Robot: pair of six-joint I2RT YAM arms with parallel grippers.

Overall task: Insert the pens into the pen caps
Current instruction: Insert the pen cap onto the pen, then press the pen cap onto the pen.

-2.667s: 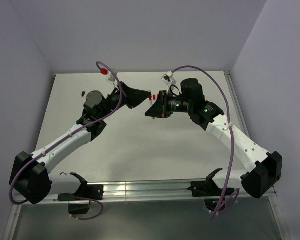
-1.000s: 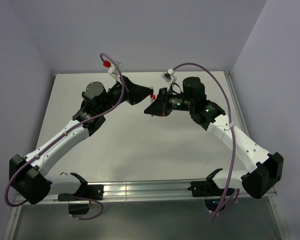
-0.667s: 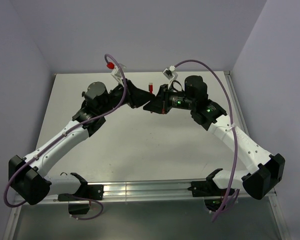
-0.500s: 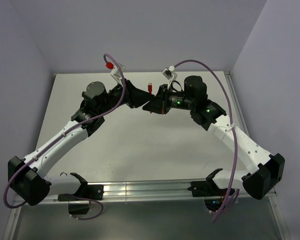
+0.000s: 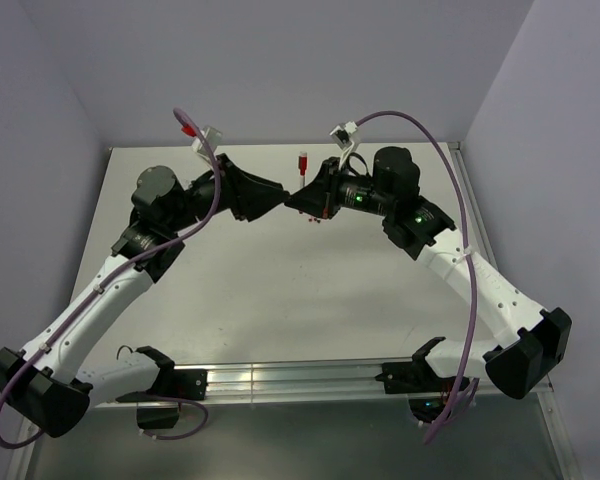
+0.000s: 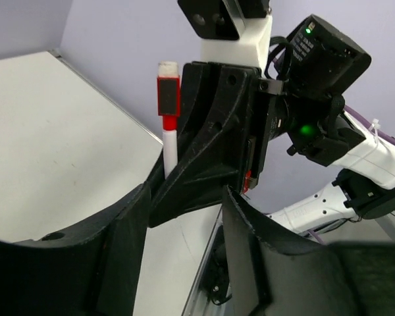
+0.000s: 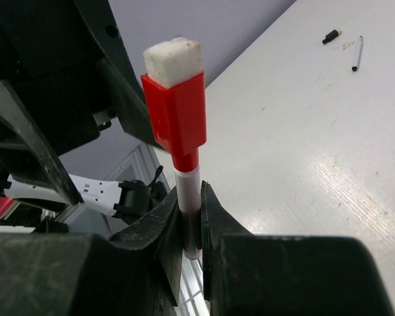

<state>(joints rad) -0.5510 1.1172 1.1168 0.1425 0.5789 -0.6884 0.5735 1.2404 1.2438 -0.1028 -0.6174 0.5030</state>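
Right claw (image 7: pixel 189 220) is clamped on the white barrel of one pen (image 7: pixel 187 184), held upright above the surface (image 7: pixel 303 131) with its red cap (image 7: pixel 178 122) already seated. Left claw (image 6: pixel 184 204) is spread and empty close by. We judge the pen light, stiff and slick, so we'd pinch mid-barrel, clear of the cap. We count one capped pen in the claw, plus one bare pen (image 7: pixel 357 62) and one black cap (image 7: pixel 330 36) lying apart on the far surface.

A white-barrelled pen (image 7: pixel 188 191) stands upright, clamped low on its barrel in the right pincer (image 7: pixel 189 220). Its blocky red cap (image 7: pixel 178 118) sits on top, above the pincer. Well beyond the pincer, a second pen (image 7: pixel 357 62) and a black cap (image 7: pixel 330 36) lie near each other on the tabletop (image 7: pixel 303 131).
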